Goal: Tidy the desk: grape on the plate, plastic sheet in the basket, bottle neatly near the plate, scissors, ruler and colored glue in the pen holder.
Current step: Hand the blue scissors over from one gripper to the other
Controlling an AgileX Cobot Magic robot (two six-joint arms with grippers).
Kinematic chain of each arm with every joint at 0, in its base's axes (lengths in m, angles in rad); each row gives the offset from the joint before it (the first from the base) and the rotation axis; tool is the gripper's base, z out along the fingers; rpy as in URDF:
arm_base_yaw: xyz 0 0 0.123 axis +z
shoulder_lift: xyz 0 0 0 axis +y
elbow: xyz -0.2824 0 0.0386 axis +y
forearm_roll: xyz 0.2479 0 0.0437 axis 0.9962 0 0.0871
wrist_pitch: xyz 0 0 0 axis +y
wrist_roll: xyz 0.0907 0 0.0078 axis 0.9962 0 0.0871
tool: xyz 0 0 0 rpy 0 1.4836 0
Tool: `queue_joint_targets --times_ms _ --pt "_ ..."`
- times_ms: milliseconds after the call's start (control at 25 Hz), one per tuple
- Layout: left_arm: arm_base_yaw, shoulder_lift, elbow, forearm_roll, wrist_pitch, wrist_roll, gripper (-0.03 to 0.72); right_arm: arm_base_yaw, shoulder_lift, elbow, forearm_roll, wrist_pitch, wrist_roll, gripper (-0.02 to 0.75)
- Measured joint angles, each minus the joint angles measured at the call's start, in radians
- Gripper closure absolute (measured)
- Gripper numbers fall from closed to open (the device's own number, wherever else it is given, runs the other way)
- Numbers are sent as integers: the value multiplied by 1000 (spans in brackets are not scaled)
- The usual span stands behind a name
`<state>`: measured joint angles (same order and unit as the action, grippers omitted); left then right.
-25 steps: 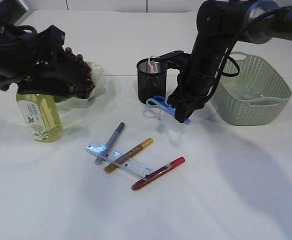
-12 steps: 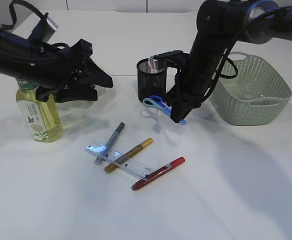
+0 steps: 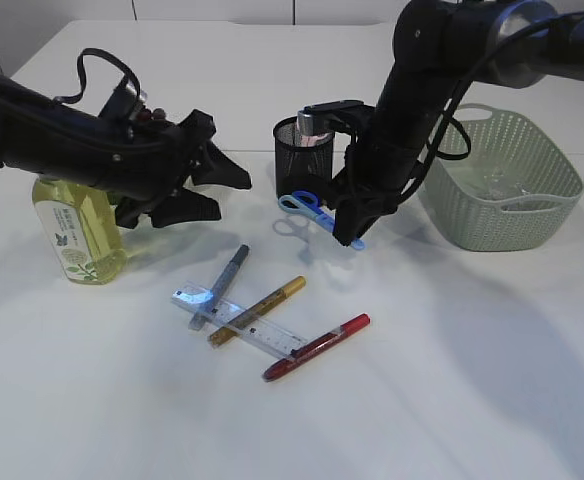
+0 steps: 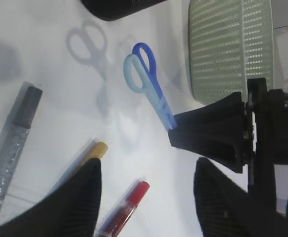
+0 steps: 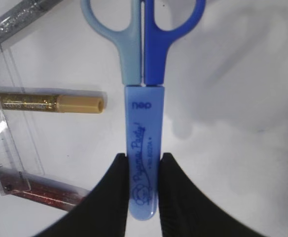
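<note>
We see the right gripper (image 5: 143, 190) clamped on the blue sheath of the scissors (image 5: 143, 98), held above the table just beside the pen holder (image 3: 303, 160), handles pointing toward it. Our left gripper (image 4: 146, 197) hangs empty, jaws apart, over the glue pens (image 3: 259, 310).

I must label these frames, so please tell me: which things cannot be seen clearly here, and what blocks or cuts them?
- Plate and grape: hidden in the exterior view behind the left gripper and its arm.
- Basket contents: something pale inside, too faint in the exterior view to identify.
- Pen holder: cut by the top edge in the left wrist view.
- Ruler: cut by the left edge in the right wrist view.
- Scissors blades: covered by their sheath.
</note>
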<state>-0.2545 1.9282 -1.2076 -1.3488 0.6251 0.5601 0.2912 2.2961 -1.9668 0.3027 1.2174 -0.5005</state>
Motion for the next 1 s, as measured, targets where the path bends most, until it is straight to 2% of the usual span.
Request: queue_joint_targets --times_ms 520,1000 --pt "-14 86 -79 -130 -11 52 251 0 -51 2 41 0 0 585" --pt "-34 182 -144 -347 -1 148 230 0 -79 2 97 2 1 586"
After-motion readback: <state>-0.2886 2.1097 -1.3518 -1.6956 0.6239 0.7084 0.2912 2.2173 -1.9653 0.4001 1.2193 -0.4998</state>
